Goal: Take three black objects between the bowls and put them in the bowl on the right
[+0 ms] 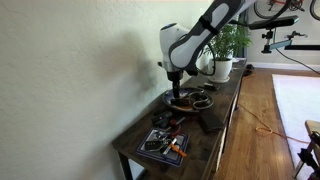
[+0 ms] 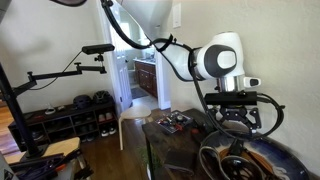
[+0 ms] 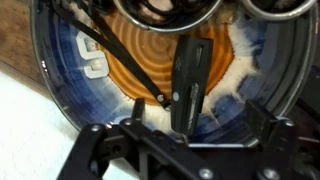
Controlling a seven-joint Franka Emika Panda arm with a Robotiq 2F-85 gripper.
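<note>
In the wrist view a glazed bowl (image 3: 60, 75) with a blue rim and an orange spiral centre fills the frame. A black bar-shaped object (image 3: 190, 80) lies upright in the picture over the bowl's inside, midway between my fingers and touching neither. A thin black rod (image 3: 120, 55) lies slanted in the bowl to its left. My gripper (image 3: 182, 132) is open, with its fingers wide apart above the bowl's near rim. In both exterior views the gripper (image 1: 176, 90) (image 2: 240, 118) hangs just over the bowl (image 1: 197, 102) (image 2: 262, 160).
The bowl stands on a long dark sideboard (image 1: 215, 135) against a wall. A tray of small tools (image 1: 163, 144) lies at its near end and a potted plant (image 1: 225, 45) at the far end. Silver round rims (image 3: 170, 10) show in the bowl.
</note>
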